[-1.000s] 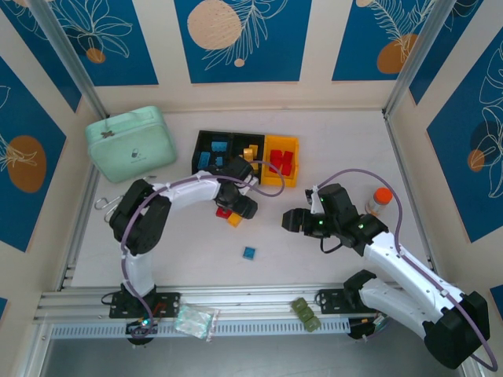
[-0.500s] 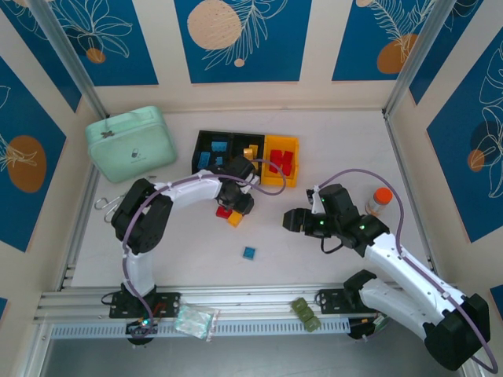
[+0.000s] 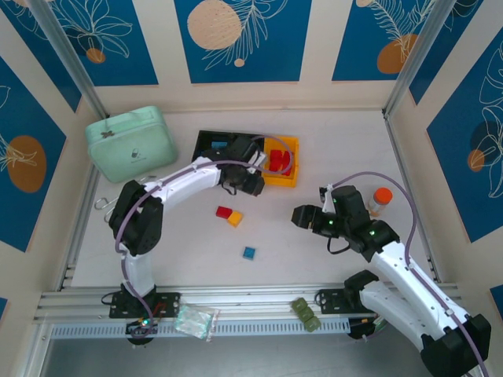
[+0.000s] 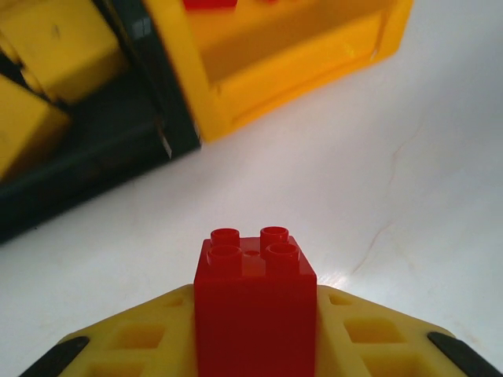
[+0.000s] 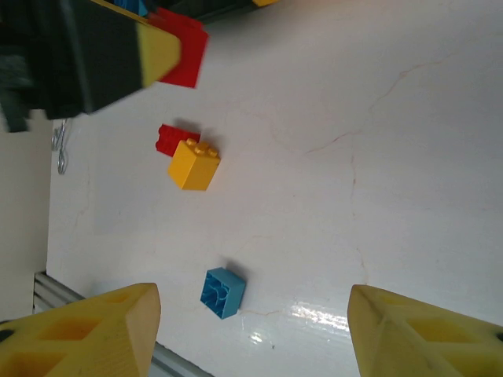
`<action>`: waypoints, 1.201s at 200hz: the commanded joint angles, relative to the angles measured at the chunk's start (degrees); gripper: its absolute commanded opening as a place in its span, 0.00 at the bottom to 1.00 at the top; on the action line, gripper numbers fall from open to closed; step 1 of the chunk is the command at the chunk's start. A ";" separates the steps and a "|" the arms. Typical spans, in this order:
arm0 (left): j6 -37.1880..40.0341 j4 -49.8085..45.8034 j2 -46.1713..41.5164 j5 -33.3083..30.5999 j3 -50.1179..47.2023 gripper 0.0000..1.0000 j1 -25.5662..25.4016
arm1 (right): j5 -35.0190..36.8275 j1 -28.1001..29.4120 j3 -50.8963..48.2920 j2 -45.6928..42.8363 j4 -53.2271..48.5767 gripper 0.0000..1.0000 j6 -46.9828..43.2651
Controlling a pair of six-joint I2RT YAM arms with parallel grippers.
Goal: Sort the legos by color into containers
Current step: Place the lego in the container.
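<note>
Showing four round studs, the red lego (image 4: 254, 306) looks glossy.

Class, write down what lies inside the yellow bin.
Red legos lie inside the yellow bin. The left arm covers part of its left side, so anything there is hidden.

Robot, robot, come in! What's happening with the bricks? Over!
Left gripper shut on red brick, near yellow bin. Right gripper open, empty. Loose on table: second red brick, yellow brick, blue brick. Left arm partly covering the bin.
</note>
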 commanded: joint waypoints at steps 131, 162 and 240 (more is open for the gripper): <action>-4.54 -13.11 29.43 -4.22 49.05 0.34 1.69 | 4.45 -6.31 6.19 5.51 0.24 0.64 0.75; -4.45 -9.57 33.21 -4.34 53.32 0.35 2.18 | 4.36 -7.12 5.61 5.12 -0.42 0.64 1.01; -4.65 -1.27 39.74 -2.57 58.60 0.38 2.87 | 4.27 -8.40 3.58 2.68 -2.78 0.64 2.34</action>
